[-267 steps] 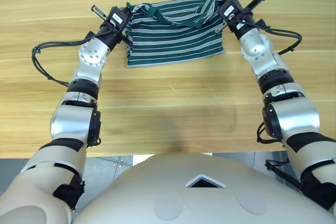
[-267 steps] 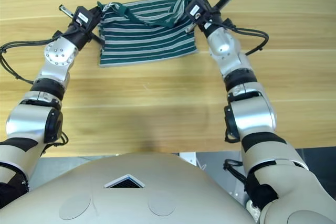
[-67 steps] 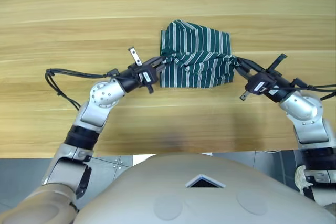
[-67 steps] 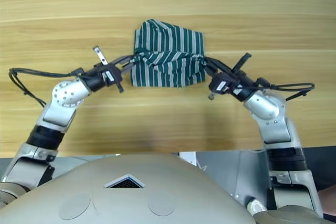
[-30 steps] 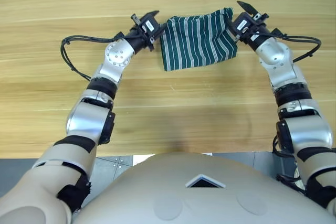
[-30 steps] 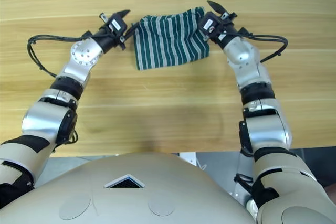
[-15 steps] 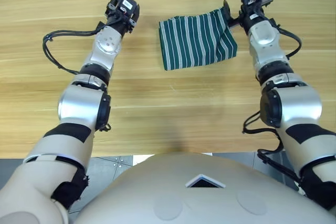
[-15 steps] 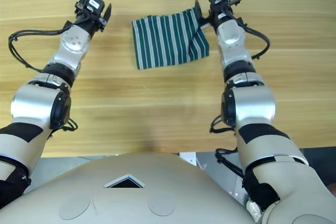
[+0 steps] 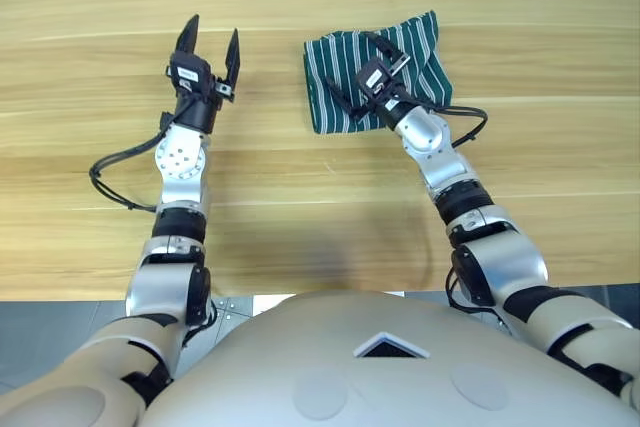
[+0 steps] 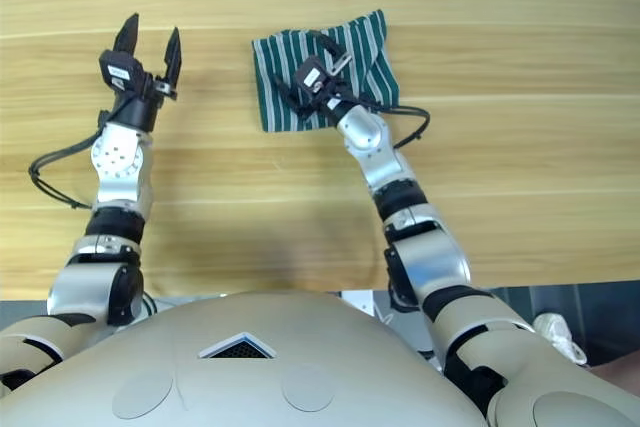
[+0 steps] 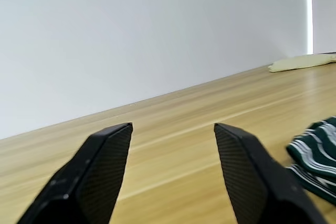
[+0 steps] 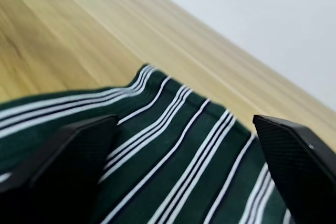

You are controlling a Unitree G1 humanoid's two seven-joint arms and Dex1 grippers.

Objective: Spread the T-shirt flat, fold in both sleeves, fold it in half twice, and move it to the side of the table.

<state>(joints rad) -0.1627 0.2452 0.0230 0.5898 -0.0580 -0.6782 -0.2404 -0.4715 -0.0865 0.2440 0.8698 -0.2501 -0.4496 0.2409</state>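
On the left, my left tool (image 9: 212,32) is over the wooden desk (image 9: 300,197) with its two black fingers spread wide and nothing between them. The fingers point toward the far edge. In the left wrist view, both finger pads (image 11: 102,171) frame bare wood and a plain pale wall (image 11: 131,35) beyond it. A small pale object (image 11: 299,62) lies far off at the desk's back edge, too far away to identify. A black cable (image 9: 110,172) loops out beside the left forearm.

A strip of bare desk separates that tool from the T-shirt (image 9: 425,57). The shirt is dark green with thin white stripes and is folded into a small, roughly square packet. It lies on the far half of the desk, a little right of centre. Its left and near edges look fairly straight, and the far right corner is slightly rumpled. One corner of it shows in the left wrist view.

On the right, my right tool (image 9: 348,67) is directly above the shirt's middle. Its fingers are spread apart, and both fingers reach over the striped cloth. It is not pinching any fabric. I cannot tell whether the fingertips touch the cloth or hover just above it.
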